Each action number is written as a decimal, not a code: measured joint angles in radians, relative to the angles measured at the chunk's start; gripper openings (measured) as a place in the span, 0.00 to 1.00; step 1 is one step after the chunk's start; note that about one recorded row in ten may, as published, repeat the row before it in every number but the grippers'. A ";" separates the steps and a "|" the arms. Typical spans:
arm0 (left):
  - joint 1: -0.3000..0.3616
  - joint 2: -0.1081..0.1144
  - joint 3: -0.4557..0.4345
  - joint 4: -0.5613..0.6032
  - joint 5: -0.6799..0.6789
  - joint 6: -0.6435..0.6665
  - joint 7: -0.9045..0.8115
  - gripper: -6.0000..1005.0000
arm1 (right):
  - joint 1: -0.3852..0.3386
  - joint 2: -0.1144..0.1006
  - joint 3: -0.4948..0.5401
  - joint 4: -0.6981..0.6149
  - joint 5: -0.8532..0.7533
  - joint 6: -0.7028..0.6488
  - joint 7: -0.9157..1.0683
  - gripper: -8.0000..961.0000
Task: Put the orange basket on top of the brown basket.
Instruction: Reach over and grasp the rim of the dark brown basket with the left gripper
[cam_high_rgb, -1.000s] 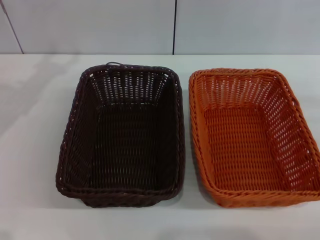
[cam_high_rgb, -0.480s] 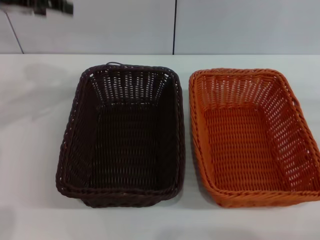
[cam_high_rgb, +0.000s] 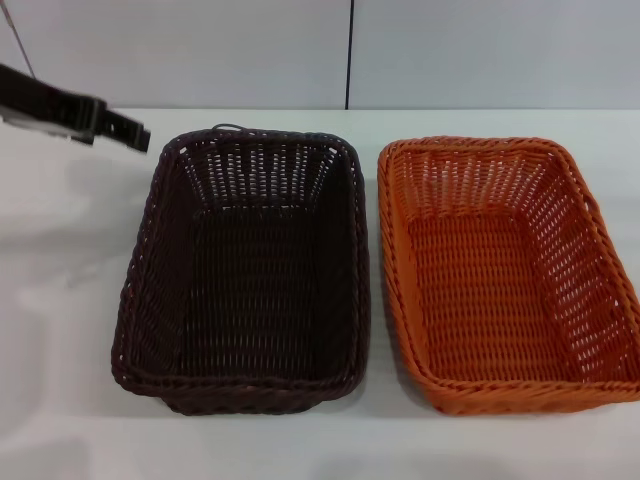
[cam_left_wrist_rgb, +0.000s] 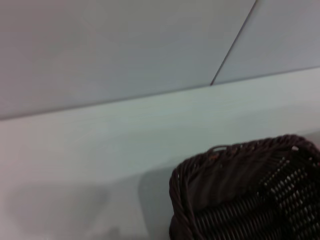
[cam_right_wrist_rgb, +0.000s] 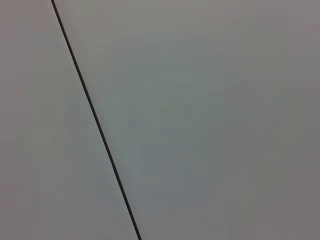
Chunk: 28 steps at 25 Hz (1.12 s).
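The brown basket (cam_high_rgb: 160, 250) stands empty on the white table, left of centre in the head view. The orange basket (cam_high_rgb: 570, 230) stands empty right beside it on the right, with a narrow gap between their rims. My left gripper (cam_high_rgb: 130, 133) reaches in from the far left, above the table, just off the brown basket's far left corner and not touching it. That corner of the brown basket also shows in the left wrist view (cam_left_wrist_rgb: 235, 200). My right gripper is out of view; the right wrist view shows only a wall panel.
The white table (cam_high_rgb: 60, 300) runs back to a pale panelled wall (cam_high_rgb: 200, 50) with a dark vertical seam (cam_high_rgb: 349, 50). The orange basket's right side reaches the right edge of the head view.
My left gripper has come into the head view from the upper left and moved down towards the brown basket's far left corner. Both baskets have stayed in place.
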 joint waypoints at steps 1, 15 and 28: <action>0.001 -0.052 -0.002 -0.018 0.085 -0.019 -0.013 0.72 | 0.001 0.000 0.000 -0.001 0.000 0.001 0.000 0.71; 0.034 -0.097 -0.005 -0.012 0.114 -0.017 -0.075 0.81 | 0.010 -0.012 0.000 -0.002 0.000 0.025 -0.001 0.71; 0.069 -0.126 0.017 0.034 0.129 0.018 -0.093 0.81 | 0.004 -0.013 -0.009 -0.005 0.000 0.026 -0.001 0.71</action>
